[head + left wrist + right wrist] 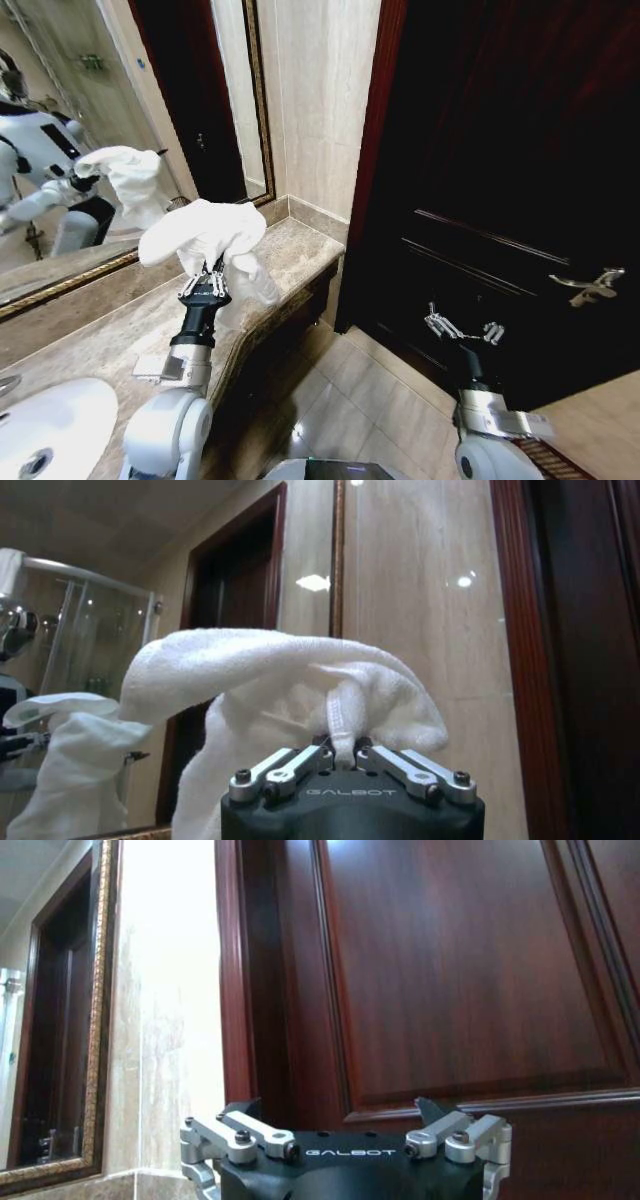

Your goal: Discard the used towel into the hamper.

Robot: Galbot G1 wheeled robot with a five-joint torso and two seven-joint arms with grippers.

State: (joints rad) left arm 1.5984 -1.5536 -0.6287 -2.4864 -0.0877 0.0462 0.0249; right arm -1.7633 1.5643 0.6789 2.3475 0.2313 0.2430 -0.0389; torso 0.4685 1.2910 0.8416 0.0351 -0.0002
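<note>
Left gripper: our left gripper (205, 287) is raised above the marble counter (110, 335), pointing up, its fingers pinched tight on a fold of the white towel (200, 232); in the left wrist view we see the two metal fingertips (300, 761) closed against a hemmed strip of the towel (290, 686) between them

Towel: it hangs bunched over the top of our left gripper (343, 759), draping down on both sides and clear of the counter; it is a white terry cloth, folded over itself

Right gripper: our right gripper (464, 328) is held up in front of the dark wooden door (510, 180), well apart from the towel, its fingers spread wide with nothing between them; the right wrist view shows the same gripper (345, 1129) with both fingers splayed apart, facing the door panel (470, 967)

Counter: the beige marble top runs along the wall below the gold-framed mirror (120, 120), with a white basin (50, 435) at our near left

Mirror: we see our own white body and the raised towel reflected in it (130, 180)

Door: dark red-brown wood with raised panels and a brass lever handle (590, 287) at the right

Wall: a strip of beige marble cladding (320, 100) stands between the mirror and the door frame

Floor: beige tiles (370, 400) lie below the counter edge and the door
</note>
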